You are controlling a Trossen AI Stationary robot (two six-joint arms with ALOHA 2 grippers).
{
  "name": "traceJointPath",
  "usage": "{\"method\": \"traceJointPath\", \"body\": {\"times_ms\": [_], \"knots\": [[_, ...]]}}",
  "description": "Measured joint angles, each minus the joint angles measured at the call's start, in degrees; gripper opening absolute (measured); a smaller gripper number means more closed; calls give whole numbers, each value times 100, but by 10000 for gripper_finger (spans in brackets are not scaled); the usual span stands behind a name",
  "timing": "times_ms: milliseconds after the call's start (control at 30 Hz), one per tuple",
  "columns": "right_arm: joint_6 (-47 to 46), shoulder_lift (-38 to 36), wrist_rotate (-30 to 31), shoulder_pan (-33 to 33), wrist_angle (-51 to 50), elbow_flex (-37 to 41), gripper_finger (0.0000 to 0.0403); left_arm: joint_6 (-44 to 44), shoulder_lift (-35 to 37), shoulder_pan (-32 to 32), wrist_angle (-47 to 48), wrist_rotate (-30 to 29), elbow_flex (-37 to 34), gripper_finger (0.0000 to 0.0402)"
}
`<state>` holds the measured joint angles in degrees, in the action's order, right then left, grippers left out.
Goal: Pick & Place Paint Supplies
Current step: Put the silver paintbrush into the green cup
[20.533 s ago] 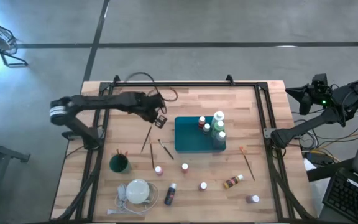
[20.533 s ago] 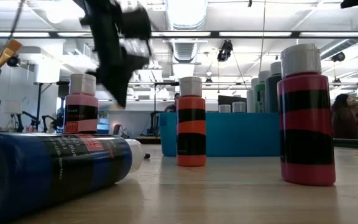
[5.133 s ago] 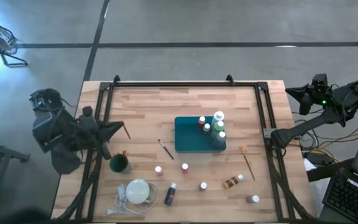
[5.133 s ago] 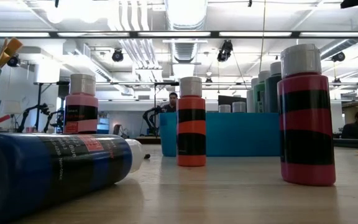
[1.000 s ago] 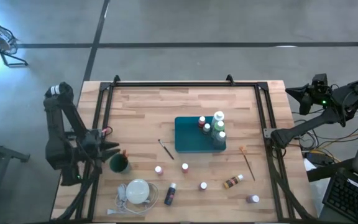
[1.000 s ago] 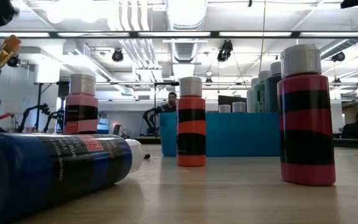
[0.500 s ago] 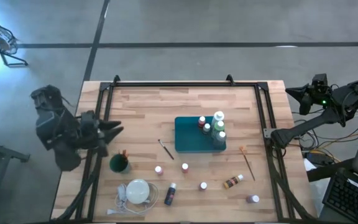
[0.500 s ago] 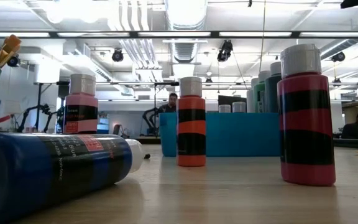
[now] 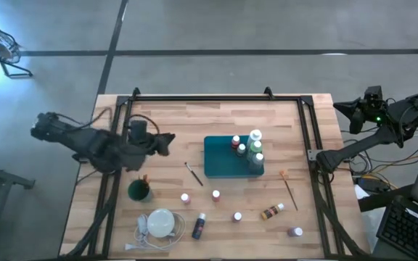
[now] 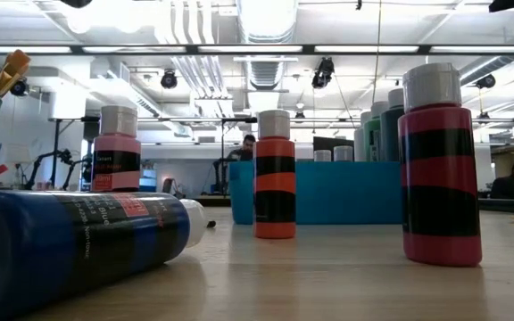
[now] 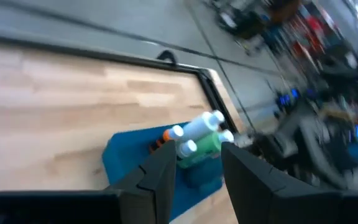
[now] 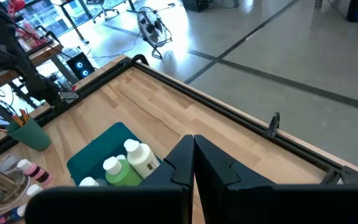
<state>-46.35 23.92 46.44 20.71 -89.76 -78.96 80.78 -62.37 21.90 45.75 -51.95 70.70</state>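
A: State the finger condition of each gripper.

B: The left gripper (image 9: 167,141) had its fingers (image 11: 160,171) parted by a narrow gap with nothing between them, as the left wrist view showed. The right gripper (image 12: 194,151) had its fingers pressed together, also on nothing.

A: Position of each gripper?

B: The left gripper was over the left part of the wooden table (image 9: 194,119), pointing toward the teal tray (image 9: 220,156). The right arm was parked off the table's right edge.

A: Location of the paint supplies?

B: Several white-capped bottles (image 9: 252,150) stood in the right part of the teal tray. One thin brush (image 9: 193,173) lay on the wood just left of the tray. A second brush with an orange tip (image 9: 289,187) lay to the tray's lower right. The green cup (image 9: 138,191) stood near the left edge and held brushes. Two small bottles (image 9: 185,197) stood in front of the tray. A dark blue bottle (image 9: 199,226) lay on its side beside the white disc (image 9: 161,222). Further bottles (image 9: 271,212) lay or stood toward the front right.
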Motion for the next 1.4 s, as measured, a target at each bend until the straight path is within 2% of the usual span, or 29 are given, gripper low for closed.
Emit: {"method": "traceJointPath", "body": {"times_ms": [167,233,300,433,567,800,967,1200,1400], "knots": [[0,1,0,0,0,0,8,1772,-539,-384,381,57,0,133],[0,0,0,0,0,0,8,2127,-785,-586,379,275,0,133],[0,0,0,0,0,0,8,2296,-1029,-886,394,754,39,133],[0,2,0,0,0,-2,9,2463,-1445,-1540,524,1955,266,133],[0,1,0,0,0,0,9,2455,-1787,-1994,990,2710,587,133],[0,2,0,0,0,0,9,1979,-2440,-2451,1921,3260,1184,133],[0,1,0,0,0,-1,9,1868,-2894,-2668,2453,3857,1462,133],[0,1,0,0,0,0,9,2383,-3193,-2770,2567,4805,1392,133],[-2,2,0,0,0,0,9,2504,-3431,-2820,2435,5148,1255,134]]}}
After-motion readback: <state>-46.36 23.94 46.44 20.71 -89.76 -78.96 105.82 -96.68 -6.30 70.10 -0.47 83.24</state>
